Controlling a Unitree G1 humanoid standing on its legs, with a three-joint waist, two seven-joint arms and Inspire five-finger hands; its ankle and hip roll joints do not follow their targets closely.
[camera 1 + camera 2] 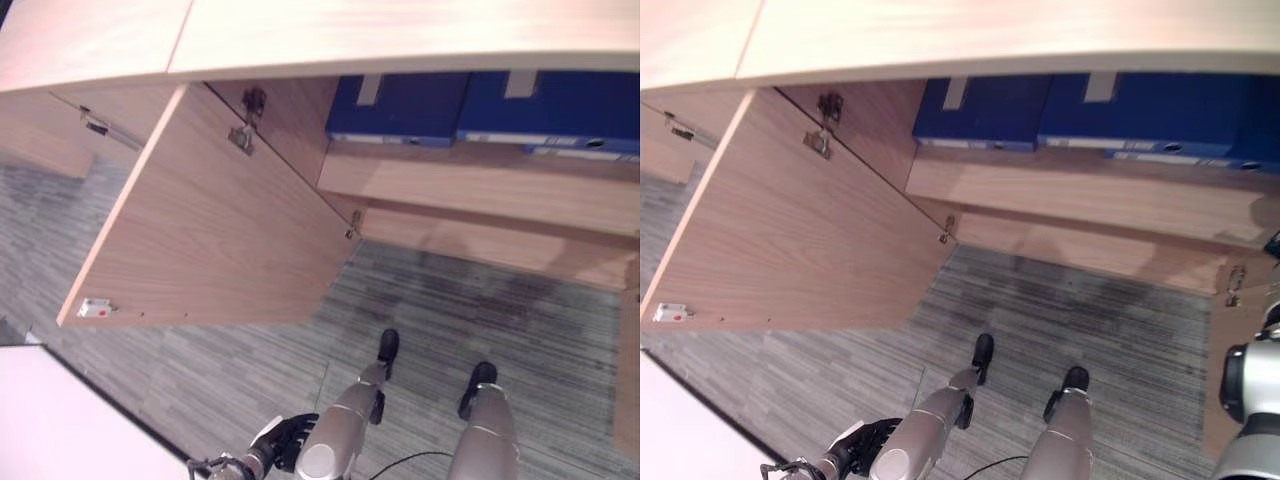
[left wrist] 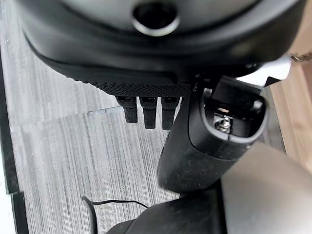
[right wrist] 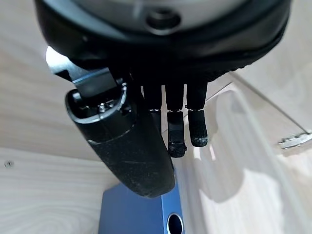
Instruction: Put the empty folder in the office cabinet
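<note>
blue folders [image 1: 480, 110] lie on the cabinet shelf [image 1: 480, 185], door [image 1: 200, 230] swung open. right hand [image 3: 146, 126] – fingers curled in, empty – just above a folder's spine. left hand [image 2: 161, 97] hangs low over carpet [image 1: 450, 310], fingers relaxed, empty.

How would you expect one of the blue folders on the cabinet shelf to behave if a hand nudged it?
The blue folders look like rigid box binders, so probably stiff, not floppy. Lying on the wooden shelf, one would likely slide rather than tip. If empty, it is probably light.
</note>
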